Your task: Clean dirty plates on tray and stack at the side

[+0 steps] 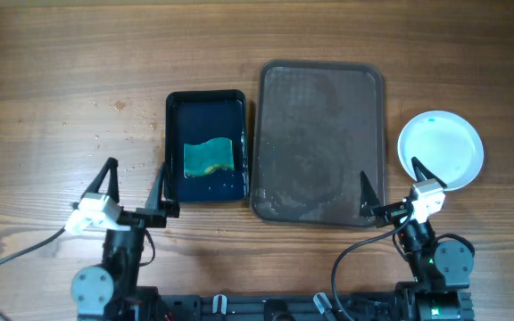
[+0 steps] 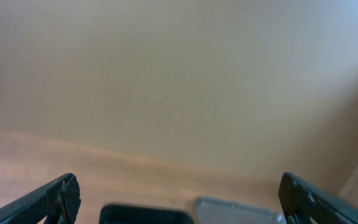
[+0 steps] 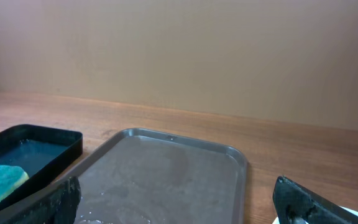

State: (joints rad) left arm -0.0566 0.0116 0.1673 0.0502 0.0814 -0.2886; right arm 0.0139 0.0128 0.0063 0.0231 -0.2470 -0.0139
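The large dark brown tray [image 1: 319, 143] lies at centre right with wet streaks and no plates on it; it also shows in the right wrist view [image 3: 166, 168]. A round white plate [image 1: 442, 147] with a pale blue film lies on the table right of the tray. I cannot tell how many plates are stacked there. My right gripper [image 1: 388, 171] is open and empty, over the tray's front right corner and beside the plate. My left gripper [image 1: 136, 169] is open and empty, left of the black tray. Both grippers also show open in their wrist views [image 2: 179, 196] [image 3: 179, 196].
A smaller glossy black tray [image 1: 205, 147] holding water and a green sponge [image 1: 209, 157] stands just left of the brown tray. It also shows in the right wrist view [image 3: 36, 146]. Bare wooden table lies to the far left and along the back.
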